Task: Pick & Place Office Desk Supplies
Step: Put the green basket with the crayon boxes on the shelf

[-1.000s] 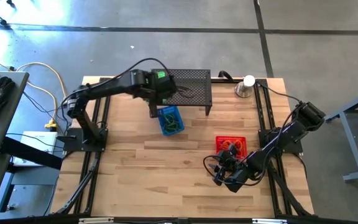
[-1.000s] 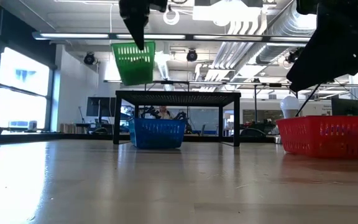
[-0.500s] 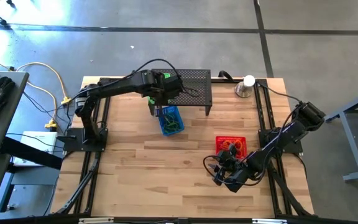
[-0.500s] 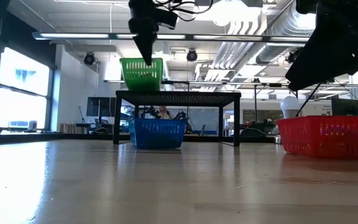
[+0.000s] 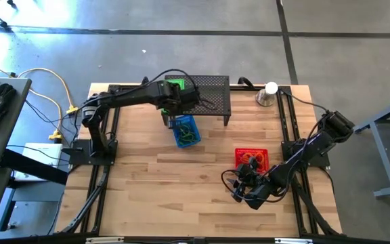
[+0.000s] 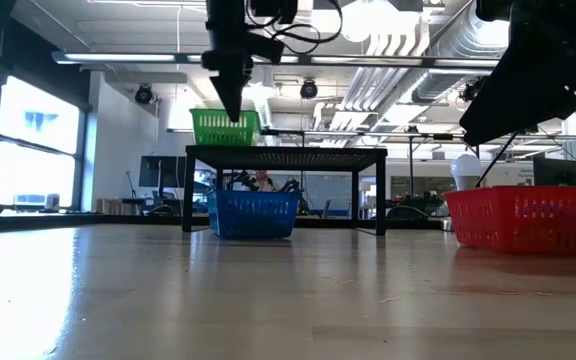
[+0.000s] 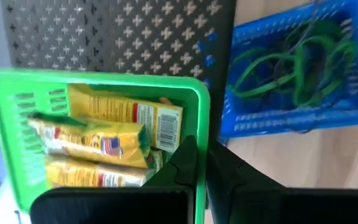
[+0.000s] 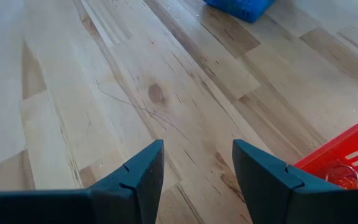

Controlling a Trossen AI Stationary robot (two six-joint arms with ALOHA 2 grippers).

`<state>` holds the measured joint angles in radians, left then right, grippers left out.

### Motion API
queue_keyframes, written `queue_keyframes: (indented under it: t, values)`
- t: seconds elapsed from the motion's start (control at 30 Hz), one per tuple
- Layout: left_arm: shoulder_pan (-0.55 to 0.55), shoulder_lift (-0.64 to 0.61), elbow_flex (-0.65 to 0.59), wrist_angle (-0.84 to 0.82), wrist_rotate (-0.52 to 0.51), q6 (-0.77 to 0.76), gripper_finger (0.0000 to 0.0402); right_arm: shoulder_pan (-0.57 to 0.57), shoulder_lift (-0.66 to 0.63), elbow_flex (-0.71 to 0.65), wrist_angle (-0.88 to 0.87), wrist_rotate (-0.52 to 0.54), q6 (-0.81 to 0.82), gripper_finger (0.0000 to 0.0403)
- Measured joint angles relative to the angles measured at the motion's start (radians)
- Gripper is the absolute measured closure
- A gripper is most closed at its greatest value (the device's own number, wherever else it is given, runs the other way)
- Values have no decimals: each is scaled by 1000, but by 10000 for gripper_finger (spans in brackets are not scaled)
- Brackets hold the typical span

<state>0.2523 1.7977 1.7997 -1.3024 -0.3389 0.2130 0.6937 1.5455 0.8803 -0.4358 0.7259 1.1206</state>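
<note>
Left end effector (image 7: 201, 163) pinches slotted green plastic basket (image 7: 98, 87) rim, seemingly on perforated metal stand (image 7: 123, 37); glossy yellow packets (image 7: 104, 137) inside. Right end effector (image 8: 194, 163) partly open, empty.

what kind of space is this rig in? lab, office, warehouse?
Most likely an industrial-style robotics lab or workshop. The low view shows exposed ceiling ducts and strip lights. The high view shows a bare concrete floor around a wooden table, with loose cables beside it.
</note>
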Motion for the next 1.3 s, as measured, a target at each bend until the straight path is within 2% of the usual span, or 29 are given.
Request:
queue_keyframes:
  t: [0.17,0.67,1.3]
  values:
    - [-1,-3,-30,19,-39,7,396,0,0,0,0,0,0,224]
    - [-47,0,-33,29,-31,-3,379,-15,0,0,-1,8,-27,224]
    - [-46,0,-33,28,-57,-26,374,-16,0,0,0,8,-49,224]
